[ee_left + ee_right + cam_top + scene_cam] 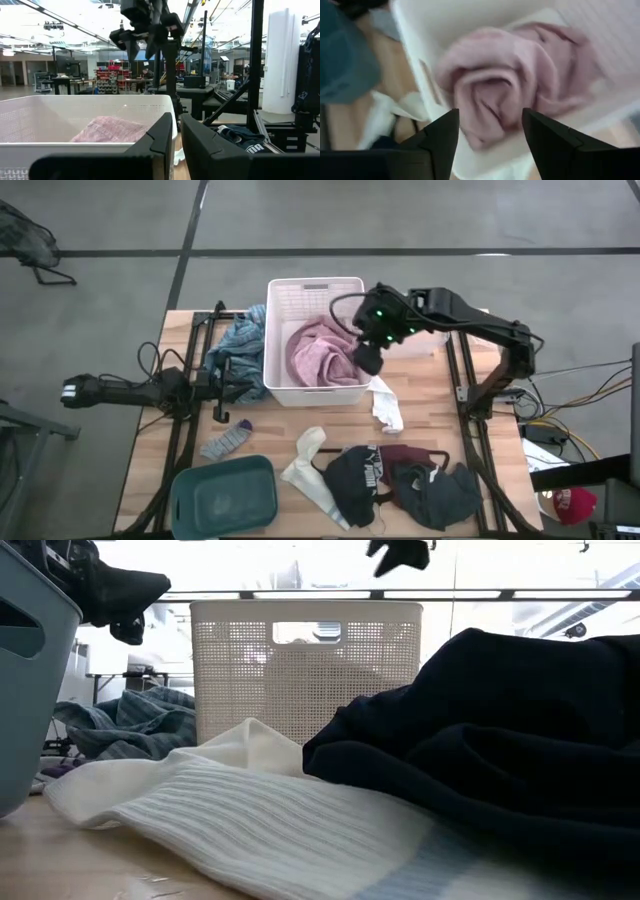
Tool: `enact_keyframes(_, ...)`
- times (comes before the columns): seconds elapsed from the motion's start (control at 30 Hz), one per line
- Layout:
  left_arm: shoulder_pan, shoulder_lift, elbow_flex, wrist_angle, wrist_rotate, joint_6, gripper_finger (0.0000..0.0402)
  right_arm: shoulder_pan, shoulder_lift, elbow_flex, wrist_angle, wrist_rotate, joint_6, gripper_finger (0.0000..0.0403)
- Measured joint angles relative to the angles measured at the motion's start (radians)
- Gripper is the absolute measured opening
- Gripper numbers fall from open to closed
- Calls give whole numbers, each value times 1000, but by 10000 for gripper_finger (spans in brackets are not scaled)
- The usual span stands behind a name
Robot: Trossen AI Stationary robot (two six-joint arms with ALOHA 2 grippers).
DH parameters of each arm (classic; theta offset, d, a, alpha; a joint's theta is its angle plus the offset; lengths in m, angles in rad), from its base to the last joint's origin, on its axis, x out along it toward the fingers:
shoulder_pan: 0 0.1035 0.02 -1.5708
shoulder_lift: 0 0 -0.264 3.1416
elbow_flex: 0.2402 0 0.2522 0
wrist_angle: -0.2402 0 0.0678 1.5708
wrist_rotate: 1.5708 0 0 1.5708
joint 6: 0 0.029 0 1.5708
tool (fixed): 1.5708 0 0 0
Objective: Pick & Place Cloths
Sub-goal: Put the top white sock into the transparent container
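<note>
A pink cloth (pixel 318 352) lies bunched inside the white basket (pixel 300 290) at the table's far middle. My right gripper (pixel 490 117) hangs open above the basket's right side (pixel 365 363), over the pink cloth (pixel 495 85), holding nothing. A blue-grey cloth (pixel 240 345) lies heaped against the basket's left wall. My left gripper (pixel 232 383) waits level at the left, shut (pixel 176 117) and empty. On the near table lie a grey sock (pixel 225 442), a white sock (pixel 310 470), a white cloth (pixel 385 408), and black (pixel 352 475), maroon (pixel 405 455) and dark grey (pixel 442 495) garments.
A teal bin (pixel 222 495) stands at the near left corner. Black frame rails (pixel 470 380) run along both sides of the table. In the low view the white sock (pixel 250 800) and black garment (pixel 500 740) fill the foreground before the basket (pixel 305 670).
</note>
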Motion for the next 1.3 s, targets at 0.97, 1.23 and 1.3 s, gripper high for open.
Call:
enact_keyframes(0.97,0,0,0,0,0,0,44,108,-499,-1156,405,26,523,207)
enact_keyframes(1.23,0,0,0,0,0,0,45,125,-460,-1292,572,26,612,210)
enact_keyframes(1.3,0,0,0,0,0,0,44,125,-462,-1317,617,31,615,206)
